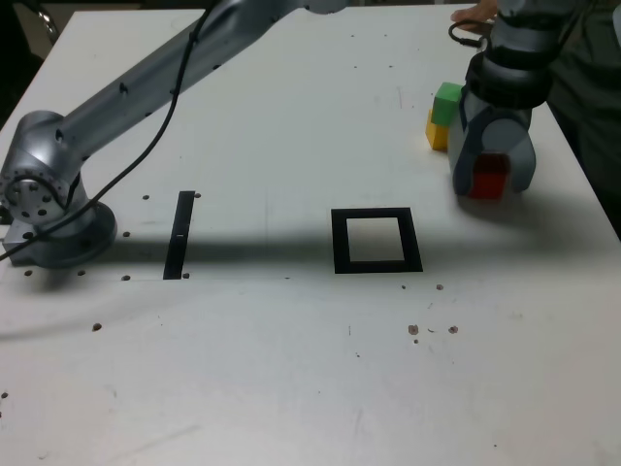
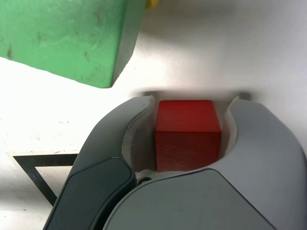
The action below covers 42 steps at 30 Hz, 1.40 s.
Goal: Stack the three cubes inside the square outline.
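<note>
Matte, scuffed green cube (image 2: 67,40), matte red cube (image 2: 188,134), smooth grey plastic gripper (image 2: 188,112), brushed-metal arm (image 1: 146,83).

Exterior view: even overhead light, soft and slightly grainy; arm (image 1: 146,78) casts a broad dim shadow across the worktop (image 1: 291,369). Wrist view: worktop glare washes out to white; green cube (image 2: 62,38) blurred close-up.

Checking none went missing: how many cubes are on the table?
3. The red cube sits between the gripper's jaws; the green cube and yellow cube lie just beyond it, touching. None is inside the square outline.
</note>
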### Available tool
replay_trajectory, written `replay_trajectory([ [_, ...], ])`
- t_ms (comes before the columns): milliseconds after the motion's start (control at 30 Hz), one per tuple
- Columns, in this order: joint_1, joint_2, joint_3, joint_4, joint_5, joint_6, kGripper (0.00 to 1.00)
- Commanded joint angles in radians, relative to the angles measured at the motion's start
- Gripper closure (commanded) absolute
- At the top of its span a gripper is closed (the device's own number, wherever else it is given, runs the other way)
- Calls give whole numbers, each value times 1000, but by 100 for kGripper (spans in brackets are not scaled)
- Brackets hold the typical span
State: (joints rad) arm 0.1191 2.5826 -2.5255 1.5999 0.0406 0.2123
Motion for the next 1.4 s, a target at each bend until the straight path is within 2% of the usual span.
replay_trajectory([
  [0, -3, -4, 0, 14, -1, 1, 77],
  [300, -25, -67, 52, 20, 2, -5, 78],
  [633, -46, -244, 304, -13, -16, -53, 78],
  [733, -49, -306, 407, -53, -20, -65, 78],
  [1033, -61, -496, 765, -262, -57, -105, 78],
  [1367, -84, -596, 987, -384, -73, -126, 78],
])
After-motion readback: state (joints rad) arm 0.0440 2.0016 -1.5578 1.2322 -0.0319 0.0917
